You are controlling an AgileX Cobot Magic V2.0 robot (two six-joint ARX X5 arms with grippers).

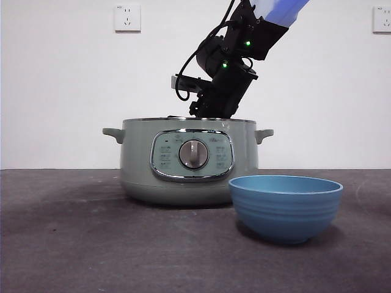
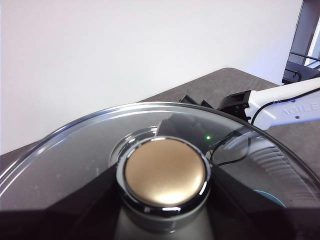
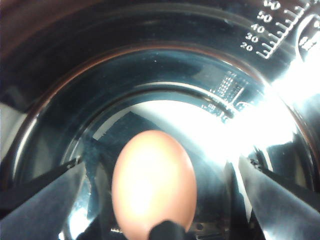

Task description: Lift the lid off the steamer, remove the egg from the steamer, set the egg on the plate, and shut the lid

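Observation:
The pale green steamer [image 1: 189, 160] stands open on the table, with no lid on it. My right arm [image 1: 223, 79] reaches down into it from above, so its gripper is hidden by the pot wall in the front view. In the right wrist view the right gripper [image 3: 160, 200] is open inside the shiny pot [image 3: 150, 70]. The brown egg [image 3: 153, 182] lies between its spread jaws, which stand apart from it. The lid [image 2: 75, 150] fills the left wrist view with its knob [image 2: 165, 172] close to the camera, held up by my left gripper. The blue bowl [image 1: 285, 206] stands in front of the steamer, to the right.
The dark table [image 1: 73, 244] runs to a white wall with two sockets [image 1: 127, 17]. The right arm's white link [image 2: 285, 102] shows beyond the lid in the left wrist view.

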